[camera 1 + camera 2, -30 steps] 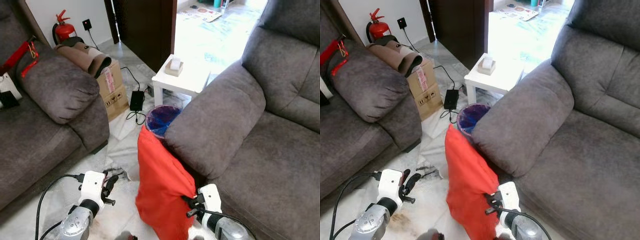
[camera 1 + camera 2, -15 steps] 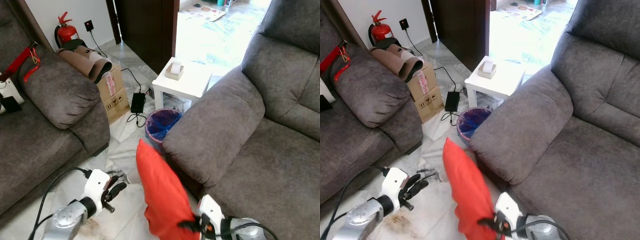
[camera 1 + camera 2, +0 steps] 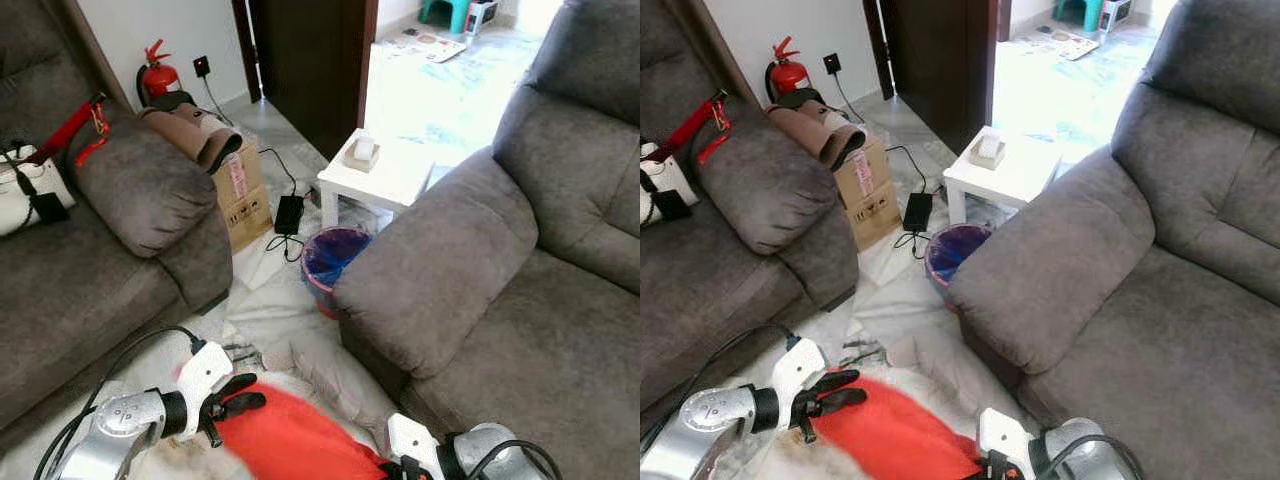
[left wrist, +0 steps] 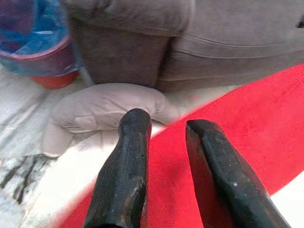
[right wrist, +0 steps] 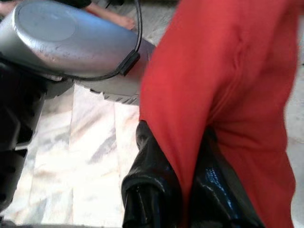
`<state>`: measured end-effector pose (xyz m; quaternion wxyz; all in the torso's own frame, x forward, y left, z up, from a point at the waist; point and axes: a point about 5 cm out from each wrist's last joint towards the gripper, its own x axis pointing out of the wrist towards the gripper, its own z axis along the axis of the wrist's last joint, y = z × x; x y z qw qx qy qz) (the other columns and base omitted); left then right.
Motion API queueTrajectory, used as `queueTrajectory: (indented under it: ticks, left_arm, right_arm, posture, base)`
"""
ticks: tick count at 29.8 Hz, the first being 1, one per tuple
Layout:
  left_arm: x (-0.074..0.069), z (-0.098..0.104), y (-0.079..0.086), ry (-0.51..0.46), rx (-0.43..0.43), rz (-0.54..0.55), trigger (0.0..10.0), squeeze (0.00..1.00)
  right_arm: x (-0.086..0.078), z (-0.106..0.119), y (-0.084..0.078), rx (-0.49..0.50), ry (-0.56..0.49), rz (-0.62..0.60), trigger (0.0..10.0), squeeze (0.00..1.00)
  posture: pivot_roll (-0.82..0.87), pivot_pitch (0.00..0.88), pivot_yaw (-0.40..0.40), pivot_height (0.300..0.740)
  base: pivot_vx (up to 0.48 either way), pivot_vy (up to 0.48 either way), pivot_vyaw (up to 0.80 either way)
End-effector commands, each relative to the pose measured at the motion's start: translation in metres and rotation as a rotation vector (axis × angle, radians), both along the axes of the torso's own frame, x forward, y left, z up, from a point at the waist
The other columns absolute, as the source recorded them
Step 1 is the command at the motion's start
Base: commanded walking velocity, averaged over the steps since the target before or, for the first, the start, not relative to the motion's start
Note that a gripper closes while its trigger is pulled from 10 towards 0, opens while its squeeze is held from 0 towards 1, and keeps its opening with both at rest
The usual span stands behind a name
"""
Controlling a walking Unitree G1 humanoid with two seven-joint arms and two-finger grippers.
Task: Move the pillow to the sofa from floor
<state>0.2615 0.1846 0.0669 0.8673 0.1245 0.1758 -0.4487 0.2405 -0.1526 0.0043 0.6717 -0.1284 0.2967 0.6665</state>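
- Head views: a second ago the red pillow stood upright against the arm of the right-hand sofa; now it lies low and flat between the two arms, close above the floor. The camera has also shifted, so part of that change is only apparent. Judged from this, the pillow is held off the floor and the carry to the sofa is still ahead.
- Left wrist view: the left hand has its fingers apart, hovering over the pillow's smooth red cloth, not closed on it. A grey cushion lies beyond, by a bin.
- Right wrist view: the right hand is clamped on a fold of the pillow, whose cloth hangs slack and creased.
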Motion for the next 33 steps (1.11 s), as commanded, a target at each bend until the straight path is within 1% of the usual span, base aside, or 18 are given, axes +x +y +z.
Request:
queueTrajectory:
  ticks: [1, 2, 3, 4, 6, 10, 12, 13, 14, 17, 20, 23, 24, 26, 27, 33]
  left_arm:
    - [-0.007, -0.001, 0.003, 0.04, 0.021, -0.064, 10.0, 1.0]
    - [-0.012, -0.004, 0.005, 0.067, 0.069, -0.121, 10.0, 1.0]
    - [-0.012, -0.004, 0.005, 0.067, 0.069, -0.121, 10.0, 1.0]
    - [-0.016, -0.006, 0.006, 0.084, 0.096, -0.148, 10.0, 1.0]
    - [-0.018, -0.006, 0.006, 0.099, 0.081, -0.16, 10.0, 1.0]
    - [-0.023, -0.002, 0.0, 0.124, 0.072, -0.23, 10.0, 1.0]
    - [-0.024, -0.001, -0.003, 0.133, 0.065, -0.261, 10.0, 1.0]
    - [-0.027, -0.001, -0.004, 0.129, 0.121, -0.332, 10.0, 1.0]
    - [-0.027, -0.002, -0.005, 0.125, 0.143, -0.354, 10.0, 1.0]
    - [-0.025, -0.004, -0.003, 0.113, 0.194, -0.371, 10.0, 1.0]
    - [-0.015, -0.006, -0.001, 0.055, 0.265, -0.366, 10.0, 1.0]
    - [-0.012, -0.006, -0.003, 0.029, 0.285, -0.374, 10.0, 1.0]
    - [-0.012, -0.006, -0.003, 0.029, 0.285, -0.374, 10.0, 1.0]
    - [-0.012, -0.008, -0.003, 0.024, 0.313, -0.402, 10.0, 1.0]
    - [-0.012, -0.01, -0.002, 0.022, 0.341, -0.426, 10.0, 1.0]
    - [-0.013, -0.024, 0.002, 0.049, 0.401, -0.495, 10.0, 1.0]
  right_arm:
    - [-0.001, 0.004, 0.003, -0.01, -0.013, 0.082, 10.0, 0.0]
    - [-0.005, 0.001, 0.001, -0.04, -0.008, 0.113, 10.0, 0.0]
    - [-0.005, 0.001, 0.001, -0.04, -0.008, 0.113, 10.0, 0.0]
    - [-0.006, 0.001, 0.001, -0.047, -0.008, 0.125, 10.0, 0.0]
    - [-0.005, 0.002, 0.001, -0.046, -0.015, 0.119, 10.0, 0.0]
    - [-0.003, 0.0, -0.001, -0.105, -0.066, 0.132, 10.0, 0.0]
    - [-0.002, 0.0, 0.0, -0.107, -0.074, 0.133, 10.0, 0.0]
    - [-0.002, 0.002, 0.001, -0.101, -0.08, 0.147, 10.0, 0.0]
    - [-0.002, 0.003, 0.002, -0.099, -0.081, 0.151, 10.0, 0.0]
    - [-0.002, 0.005, 0.003, -0.089, -0.082, 0.161, 10.0, 0.0]
    - [-0.002, 0.007, 0.003, -0.088, -0.094, 0.19, 10.0, 0.0]
    - [-0.005, 0.007, 0.003, -0.089, -0.089, 0.216, 10.0, 0.0]
    - [-0.005, 0.007, 0.003, -0.089, -0.089, 0.216, 10.0, 0.0]
    - [-0.008, 0.006, 0.001, -0.095, -0.079, 0.239, 10.0, 0.0]
    - [-0.01, 0.006, 0.001, -0.093, -0.078, 0.242, 10.0, 0.0]
    - [-0.015, 0.006, 0.002, -0.09, -0.063, 0.277, 10.0, 0.0]
  posture:
    - [0.12, 0.14, 0.049, 0.74]
    - [0.12, 0.14, 0.049, 0.74]
    - [0.12, 0.14, 0.049, 0.74]
    - [0.12, 0.137, 0.049, 0.74]
    - [0.12, 0.138, 0.05, 0.74]
    - [0.11, 0.139, 0.05, 0.74]
    - [0.11, 0.139, 0.05, 0.74]
    - [0.11, 0.143, 0.047, 0.74]
    - [0.11, 0.143, 0.047, 0.74]
    - [0.11, 0.143, 0.047, 0.74]
    - [0.11, 0.144, 0.049, 0.74]
    - [0.1, 0.145, 0.049, 0.74]
    - [0.1, 0.145, 0.049, 0.74]
    - [0.1, 0.147, 0.047, 0.74]
    - [0.1, 0.148, 0.048, 0.74]
    - [0.1, 0.149, 0.049, 0.74]
  base:
    - [0.0, 0.0, 0.0]
    - [0.0, 0.0, 0.0]
    - [0.0, 0.0, 0.0]
    - [0.0, 0.0, 0.0]
    - [0.0, 0.0, 0.0]
    - [0.0, 0.0, 0.0]
    - [0.0, 0.0, 0.0]
    - [0.0, 0.0, 0.0]
    - [0.0, 0.0, 0.0]
    - [0.0, 0.0, 0.0]
    - [0.0, 0.0, 0.0]
    - [0.0, 0.0, 0.0]
    - [0.0, 0.0, 0.0]
    - [0.0, 0.0, 0.0]
    - [0.0, 0.0, 0.0]
    - [0.0, 0.0, 0.0]
